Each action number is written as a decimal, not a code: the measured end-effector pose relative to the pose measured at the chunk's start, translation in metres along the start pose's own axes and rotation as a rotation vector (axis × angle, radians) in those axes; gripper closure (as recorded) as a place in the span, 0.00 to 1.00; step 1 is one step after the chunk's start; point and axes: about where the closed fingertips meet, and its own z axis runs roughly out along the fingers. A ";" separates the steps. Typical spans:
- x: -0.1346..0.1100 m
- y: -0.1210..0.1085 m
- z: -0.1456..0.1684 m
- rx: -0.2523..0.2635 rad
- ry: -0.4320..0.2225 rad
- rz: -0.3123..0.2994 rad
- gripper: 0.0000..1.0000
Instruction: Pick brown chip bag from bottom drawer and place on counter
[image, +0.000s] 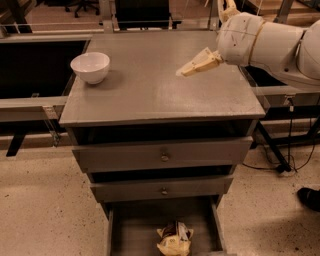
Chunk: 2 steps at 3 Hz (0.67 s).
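The floor (35, 210) is pale speckled stone, and at the far left a low bench with a dark recessed top (35, 62) runs up to the cabinet on a grey metal rail (30, 102). Behind it, at the back of the room, stands a black chair (145, 10). The counter (150, 95) is a flat matte-grey square, a little scuffed, overhanging the drawers below. Near its left rear corner sits a white bowl (90, 67), upright, well apart from everything else. Under the top, two grey drawers are each pushed partly in, the upper drawer (120, 156) and the middle drawer (210, 187), each with a round brass knob (164, 157) at its centre. Below them the bottom drawer (132, 225) is pulled out toward me, its plain floor and thin side walls showing. The brown chip bag (174, 239) lies on that floor, at the front and a little right of centre, crumpled, its cream-yellow end uppermost and the dark brown showing behind; whatever is printed on it is too small to read from here. Over the right rear part of the counter hangs the gripper (186, 71), cream-coloured, pointing level to the left, close above the surface, with nothing in it; whether the claw is open or closed I cannot tell. It comes off a thick white arm (270, 42) reaching in from the right edge. Beyond the cabinet's right side black cables (290, 145) trail to the floor.
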 end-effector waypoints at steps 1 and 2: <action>0.000 0.000 0.000 0.000 0.000 0.000 0.00; 0.009 0.007 -0.003 -0.025 0.038 0.057 0.00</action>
